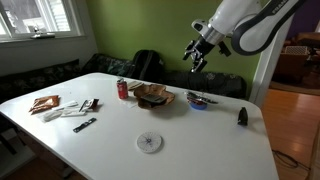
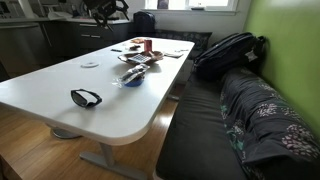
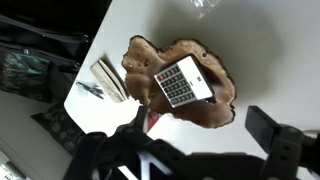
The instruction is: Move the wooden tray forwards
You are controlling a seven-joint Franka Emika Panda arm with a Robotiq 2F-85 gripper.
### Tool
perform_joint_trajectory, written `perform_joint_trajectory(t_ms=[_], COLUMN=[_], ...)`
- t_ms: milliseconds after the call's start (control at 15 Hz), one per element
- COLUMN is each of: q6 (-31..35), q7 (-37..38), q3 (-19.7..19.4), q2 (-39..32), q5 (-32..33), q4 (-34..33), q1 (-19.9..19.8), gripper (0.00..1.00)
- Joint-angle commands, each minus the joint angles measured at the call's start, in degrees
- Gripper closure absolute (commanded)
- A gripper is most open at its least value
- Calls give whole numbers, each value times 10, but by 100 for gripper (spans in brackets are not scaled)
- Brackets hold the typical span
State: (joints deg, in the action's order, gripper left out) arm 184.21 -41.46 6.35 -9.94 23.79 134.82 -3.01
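Note:
The wooden tray (image 1: 153, 96) is a reddish-brown dish with a wavy rim, lying on the white table (image 1: 200, 140) next to a red soda can (image 1: 123, 89). It also shows in the other exterior view (image 2: 138, 62). In the wrist view the tray (image 3: 212, 106) fills the middle and carries a white calculator (image 3: 181, 80). My gripper (image 1: 193, 55) hangs in the air well above the table, to the right of the tray. In the wrist view its fingers (image 3: 205, 130) are spread wide and empty, touching nothing.
A small blue bowl (image 1: 198, 101) sits beside the tray. A white round coaster (image 1: 149, 142) lies nearer the table's front. A black object (image 1: 242, 116) is near the table edge, with packets (image 1: 45, 104) at the other end. Sunglasses (image 2: 86, 97) lie on the table.

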Motion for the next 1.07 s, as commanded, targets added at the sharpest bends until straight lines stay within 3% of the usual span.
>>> perform_joint_trajectory(t_ms=[0, 67, 133, 200, 400, 667, 800, 933, 1000], q6=[13, -32, -87, -136, -277, -448, -431, -430, -415], q7=[-54, -62, -61, -38, 20, -10, -45, 34, 39], q3=[148, 156, 131, 68, 1, 2, 19, -8, -5], q2=[-116, -141, -157, -159, -199, -249, -250, -216, -203], q5=[-22, -16, -21, -18, 29, 47, 38, 22, 6], q4=[-35, -62, -89, -115, -210, -309, -317, -290, -271], q1=[-116, -117, -88, -27, 51, 110, 105, 108, 90], gripper=[0, 0, 0, 0, 0, 0, 0, 0, 0])
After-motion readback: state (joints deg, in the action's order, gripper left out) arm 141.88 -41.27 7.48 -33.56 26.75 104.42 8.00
